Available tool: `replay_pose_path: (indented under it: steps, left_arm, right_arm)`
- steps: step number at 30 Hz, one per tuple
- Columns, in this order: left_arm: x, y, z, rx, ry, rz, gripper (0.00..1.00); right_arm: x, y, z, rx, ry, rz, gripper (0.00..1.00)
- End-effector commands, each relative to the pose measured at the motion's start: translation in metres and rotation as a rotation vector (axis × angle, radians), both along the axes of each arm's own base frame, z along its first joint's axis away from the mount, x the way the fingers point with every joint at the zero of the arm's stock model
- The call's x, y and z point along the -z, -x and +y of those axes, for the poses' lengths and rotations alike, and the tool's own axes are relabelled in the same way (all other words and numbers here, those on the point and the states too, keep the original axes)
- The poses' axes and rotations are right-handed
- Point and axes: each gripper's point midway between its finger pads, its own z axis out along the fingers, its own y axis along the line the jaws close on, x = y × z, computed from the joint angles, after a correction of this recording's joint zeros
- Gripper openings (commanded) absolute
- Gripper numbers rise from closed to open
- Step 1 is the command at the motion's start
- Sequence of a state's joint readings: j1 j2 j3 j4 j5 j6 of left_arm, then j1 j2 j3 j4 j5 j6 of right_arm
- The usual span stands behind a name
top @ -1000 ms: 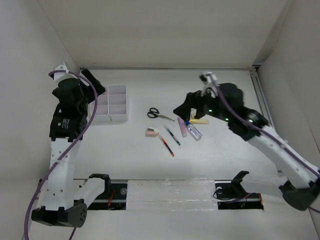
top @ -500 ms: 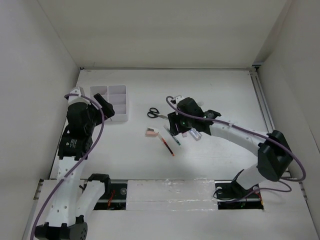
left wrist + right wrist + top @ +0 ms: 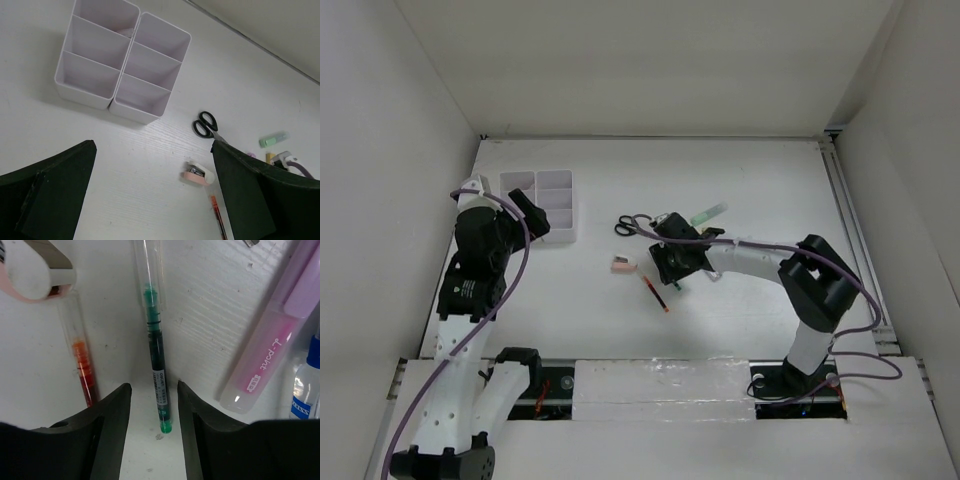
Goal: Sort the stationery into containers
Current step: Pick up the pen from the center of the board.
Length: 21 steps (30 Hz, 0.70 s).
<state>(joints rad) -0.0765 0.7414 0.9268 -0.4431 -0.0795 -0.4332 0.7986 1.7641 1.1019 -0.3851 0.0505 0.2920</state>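
Observation:
The white six-compartment tray (image 3: 542, 205) stands at the far left and also shows in the left wrist view (image 3: 122, 70). My left gripper (image 3: 534, 220) hovers beside it, open and empty (image 3: 155, 200). The black-handled scissors (image 3: 628, 226) (image 3: 206, 125), a pink-white block (image 3: 623, 265) (image 3: 197, 173) and a red pen (image 3: 656, 293) (image 3: 82, 365) lie mid-table. My right gripper (image 3: 670, 268) is low over the pens, open (image 3: 155, 410), its jaws either side of a green-inked pen (image 3: 157, 365) without touching it. A purple highlighter (image 3: 272, 350) and the blue-capped tube (image 3: 306, 387) lie to its right.
A green highlighter (image 3: 708, 212) (image 3: 274, 139) lies behind the right wrist. The white side walls stand close to the left arm and along the back. The right arm's forearm stretches across the table from the right front.
My right arm has swung left and down from above the highlighters onto the pens, uncovering the green highlighter. My left arm dropped lower beside the tray and then stayed put.

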Motion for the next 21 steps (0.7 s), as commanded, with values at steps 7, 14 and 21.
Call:
replay_pose_path:
  steps: [7,14,21]
  left_arm:
    - [-0.018,-0.001,0.000,0.010,-0.007,-0.075,1.00]
    - [-0.020,0.001,0.000,0.010,-0.006,-0.085,1.00]
    - [-0.023,0.002,-0.056,0.314,0.100,-0.103,1.00]
  right_arm:
    - [0.022,0.000,-0.005,0.038,0.085,0.012,0.28]
    - [0.038,0.008,-0.018,0.072,0.126,0.036,0.00]
    - [-0.036,0.000,0.004,0.090,-0.071,-0.079,0.00]
